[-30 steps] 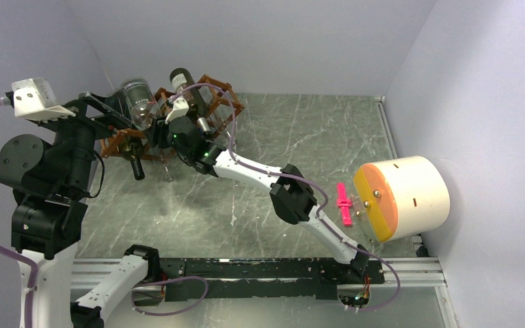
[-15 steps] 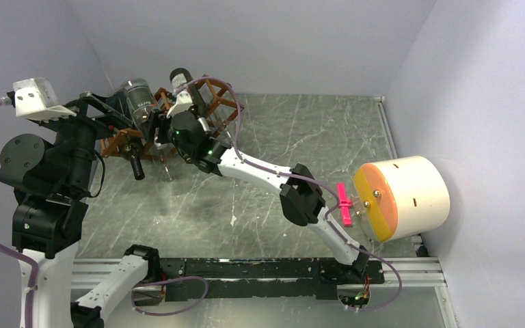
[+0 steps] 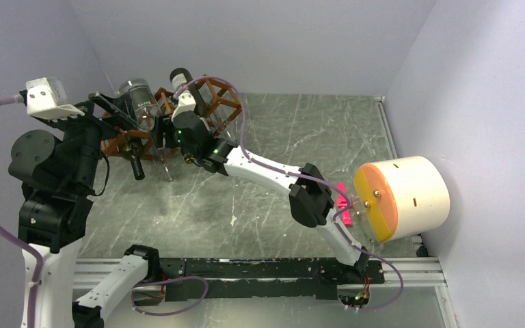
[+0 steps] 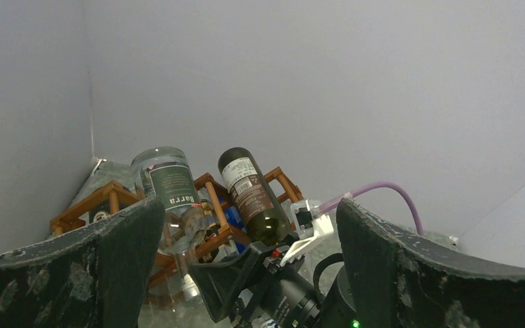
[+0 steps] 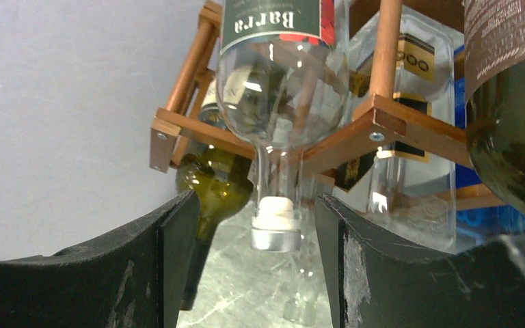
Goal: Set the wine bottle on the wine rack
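The wine rack (image 3: pixel 213 102), a reddish-brown lattice, stands in the far left corner. A clear wine bottle (image 3: pixel 137 96) with a dark "Barra" label lies in it, neck down toward the front. In the right wrist view its capped neck (image 5: pixel 277 229) hangs between the fingers of my right gripper (image 5: pixel 256 263), which is open with gaps on both sides. My right gripper (image 3: pixel 166 128) sits against the rack's front. My left gripper (image 4: pixel 246 273) is open and empty, raised left of the rack (image 4: pixel 208 188), facing the clear bottle (image 4: pixel 167 184).
The rack also holds a dark bottle (image 3: pixel 181 78), a green bottle (image 5: pixel 212 184) and a square clear bottle (image 5: pixel 410 137). A white and orange drum (image 3: pixel 400 198) with a pink clip (image 3: pixel 344 203) sits at the right wall. Walls close in left and behind.
The clear bottle was blurred with motion and now lies still in the rack. My right gripper has drawn back a little, to the right and up. My left arm has shifted a little right.
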Controlling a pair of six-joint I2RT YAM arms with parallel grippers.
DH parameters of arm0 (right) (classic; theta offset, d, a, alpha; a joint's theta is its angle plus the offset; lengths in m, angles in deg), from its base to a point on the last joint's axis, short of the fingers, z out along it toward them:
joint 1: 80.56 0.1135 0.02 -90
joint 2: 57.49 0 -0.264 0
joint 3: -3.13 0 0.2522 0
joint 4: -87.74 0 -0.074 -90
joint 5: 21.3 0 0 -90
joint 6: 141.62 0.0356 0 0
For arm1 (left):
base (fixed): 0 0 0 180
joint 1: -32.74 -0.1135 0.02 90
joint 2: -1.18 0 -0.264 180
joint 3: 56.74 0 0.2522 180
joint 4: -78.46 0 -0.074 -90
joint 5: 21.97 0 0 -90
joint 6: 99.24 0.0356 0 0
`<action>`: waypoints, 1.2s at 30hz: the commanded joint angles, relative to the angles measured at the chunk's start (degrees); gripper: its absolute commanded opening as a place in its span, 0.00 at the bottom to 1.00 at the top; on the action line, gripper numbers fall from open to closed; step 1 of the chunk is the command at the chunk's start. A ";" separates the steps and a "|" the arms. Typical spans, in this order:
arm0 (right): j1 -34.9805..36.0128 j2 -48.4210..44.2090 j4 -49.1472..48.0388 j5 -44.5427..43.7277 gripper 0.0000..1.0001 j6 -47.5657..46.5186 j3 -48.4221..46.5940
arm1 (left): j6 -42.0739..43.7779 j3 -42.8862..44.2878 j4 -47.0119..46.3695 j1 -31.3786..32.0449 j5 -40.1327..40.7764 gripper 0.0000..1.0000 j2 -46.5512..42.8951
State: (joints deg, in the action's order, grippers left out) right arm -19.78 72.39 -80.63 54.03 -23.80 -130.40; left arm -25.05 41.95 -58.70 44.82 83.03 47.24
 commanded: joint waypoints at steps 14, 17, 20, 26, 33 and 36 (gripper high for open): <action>0.16 8.52 7.79 4.23 0.67 -3.12 -8.06 | 0.58 -1.06 0.36 -0.56 -1.41 0.99 1.15; 0.17 7.82 5.29 4.18 0.58 -3.51 -6.27 | 0.69 -1.16 0.36 -0.56 -1.30 0.99 1.21; 0.28 6.16 2.36 3.61 0.43 -4.34 -4.14 | 0.78 -1.42 0.32 -0.56 -1.16 0.99 1.21; 0.23 5.37 3.15 3.18 0.56 -5.02 -5.71 | 0.95 -1.43 0.45 -0.56 -1.12 0.99 1.40; 0.16 7.96 4.96 2.99 0.62 -4.82 -9.05 | 1.12 -1.34 0.62 -0.56 -1.16 0.99 1.30; 0.14 8.38 4.81 2.86 0.52 -4.68 -9.53 | 1.22 -1.34 0.71 -0.56 -0.95 0.99 1.23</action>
State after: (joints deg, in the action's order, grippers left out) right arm -19.48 80.33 -74.97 57.72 -28.20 -137.22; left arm -24.99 40.64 -58.18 44.82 82.38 48.62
